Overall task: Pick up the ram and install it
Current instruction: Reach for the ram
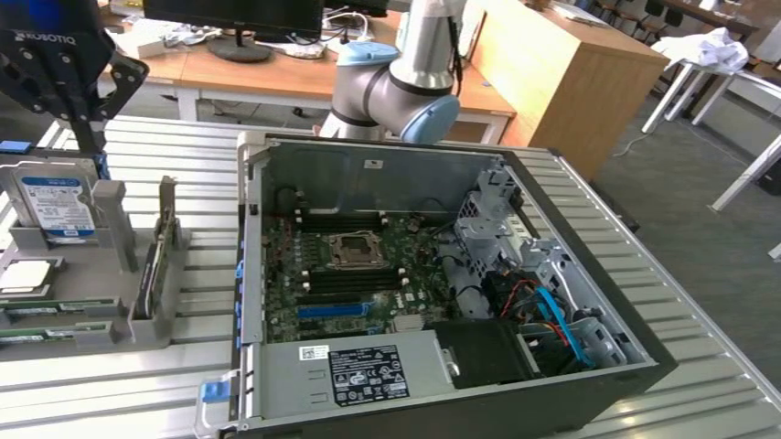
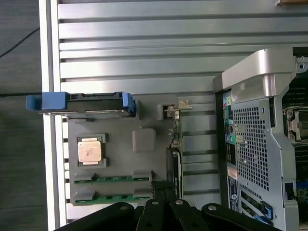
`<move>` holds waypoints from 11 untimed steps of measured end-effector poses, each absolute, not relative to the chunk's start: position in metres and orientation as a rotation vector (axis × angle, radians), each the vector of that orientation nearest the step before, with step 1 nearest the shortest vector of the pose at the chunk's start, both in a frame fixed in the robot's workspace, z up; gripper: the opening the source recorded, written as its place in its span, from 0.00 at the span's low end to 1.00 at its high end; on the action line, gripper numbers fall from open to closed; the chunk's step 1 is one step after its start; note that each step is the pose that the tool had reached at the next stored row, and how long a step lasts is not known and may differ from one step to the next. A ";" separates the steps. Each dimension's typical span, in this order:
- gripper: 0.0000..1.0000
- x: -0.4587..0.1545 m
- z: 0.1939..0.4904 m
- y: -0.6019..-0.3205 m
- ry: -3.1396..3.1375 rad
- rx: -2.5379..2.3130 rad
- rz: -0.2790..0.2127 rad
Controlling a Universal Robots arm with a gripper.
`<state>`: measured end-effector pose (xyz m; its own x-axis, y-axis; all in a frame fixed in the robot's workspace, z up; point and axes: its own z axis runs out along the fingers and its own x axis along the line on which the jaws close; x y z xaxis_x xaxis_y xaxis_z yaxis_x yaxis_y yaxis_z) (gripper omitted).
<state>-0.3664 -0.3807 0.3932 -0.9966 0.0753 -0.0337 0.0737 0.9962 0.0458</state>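
Observation:
Two green ram sticks (image 2: 113, 179) lie side by side in slots of the grey holder tray (image 2: 144, 140); in the exterior view they sit at the tray's near end (image 1: 37, 315). My gripper (image 2: 163, 188) hangs above the tray, its black fingers shut together with nothing between them, close to the end of the ram sticks and an upright card. In the exterior view the gripper (image 1: 91, 146) is at the upper left, over the tray's far end. The open computer case (image 1: 561, 251) shows the motherboard (image 1: 354, 274) with its black slots.
The tray also holds a silver hard drive (image 1: 55, 206) in a blue caddy, a CPU (image 2: 89, 150) and an upright expansion card (image 1: 153, 265). A blue slot strip (image 1: 332, 311) lies on the motherboard. The arm's base (image 1: 397, 91) stands behind the case. Everything rests on a ribbed metal table (image 1: 683, 302).

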 end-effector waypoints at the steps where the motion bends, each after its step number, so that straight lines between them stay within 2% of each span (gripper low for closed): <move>1: 0.11 -0.369 0.393 -0.380 3.103 0.116 0.069; 11: 0.11 -0.393 0.393 -0.378 3.103 0.116 0.069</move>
